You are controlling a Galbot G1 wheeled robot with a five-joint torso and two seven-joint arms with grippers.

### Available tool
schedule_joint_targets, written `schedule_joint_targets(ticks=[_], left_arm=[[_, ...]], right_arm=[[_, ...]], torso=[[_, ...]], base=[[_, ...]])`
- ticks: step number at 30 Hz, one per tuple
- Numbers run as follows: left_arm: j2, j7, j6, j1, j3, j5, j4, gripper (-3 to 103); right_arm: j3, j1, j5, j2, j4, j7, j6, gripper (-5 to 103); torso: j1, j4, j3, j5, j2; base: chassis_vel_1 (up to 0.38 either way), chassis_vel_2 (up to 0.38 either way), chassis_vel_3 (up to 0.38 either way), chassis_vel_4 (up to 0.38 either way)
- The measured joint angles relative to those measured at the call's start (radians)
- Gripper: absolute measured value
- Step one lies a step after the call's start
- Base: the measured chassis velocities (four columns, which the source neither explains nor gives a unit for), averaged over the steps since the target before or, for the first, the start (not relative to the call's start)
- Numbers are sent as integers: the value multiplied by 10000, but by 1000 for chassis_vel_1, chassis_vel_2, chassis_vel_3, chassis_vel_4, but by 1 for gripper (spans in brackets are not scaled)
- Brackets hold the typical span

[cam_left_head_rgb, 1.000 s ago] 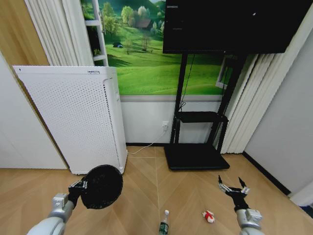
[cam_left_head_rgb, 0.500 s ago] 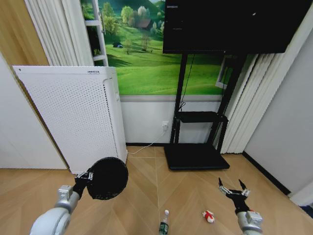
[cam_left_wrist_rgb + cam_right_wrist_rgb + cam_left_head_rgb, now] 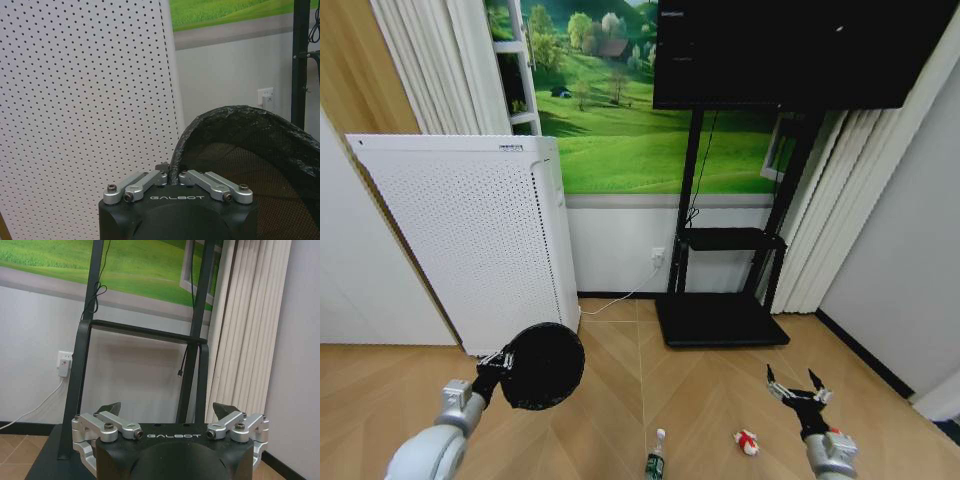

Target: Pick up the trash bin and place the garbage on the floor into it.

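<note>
bin: black, off the floor, tipped with its round side toward the head camera, just in front of the white perforated appliance.
left gripper: pinched on the bin's rim; in the left wrist view fingers drawn together over the rim edge, mesh wall curving away beyond.
right gripper: spread wide, nothing held, hanging over bare floor on the right; in the right wrist view both fingertips well apart, pointed at the tv stand.
bottle: lying on the wood floor at the low edge of the head view, between the two arms, white cap toward the wall.
red-and-white wrapper: on the floor near the right gripper, a little left of it.
progress: bin pickup looks done; no garbage in it yet as far as can be seen; bottle and wrapper both left to collect.
edges: appliance close on the left of the bin; black stand base ahead; curtain and wall on the right.
open room: clear floor between the arms around the bottle and wrapper.
</note>
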Motion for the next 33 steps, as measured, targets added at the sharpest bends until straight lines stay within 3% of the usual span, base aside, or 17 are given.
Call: schedule_joint_targets(ticks=[11,13,15,17,33], left_arm=[[-31,242,-241,-8,-14,-40,-16,4],[-42,444,-383,-15,11,-39,-9,4],[-55,1092,-767,-19,13,25,80,4],[-82,1191,-826,-18,18,36,104,4],[-141,1248,-857,-17,8,31,148,4]], right_arm=[[6,56,-61,4,-72,-63,29,100],[15,76,-97,4,-85,-85,53,100],[19,95,-117,7,-117,-97,65,100],[19,105,-131,10,-138,-99,65,100],[-48,221,-180,33,-211,-139,43,100]], torso=[[0,0,0,0,0],[0,0,0,0,0],[0,-1,0,0,0],[0,-1,0,0,1],[-1,0,0,0,0]], base=[[0,0,0,0],[0,0,0,0],[0,0,0,0],[0,0,0,0],[0,0,0,0]])
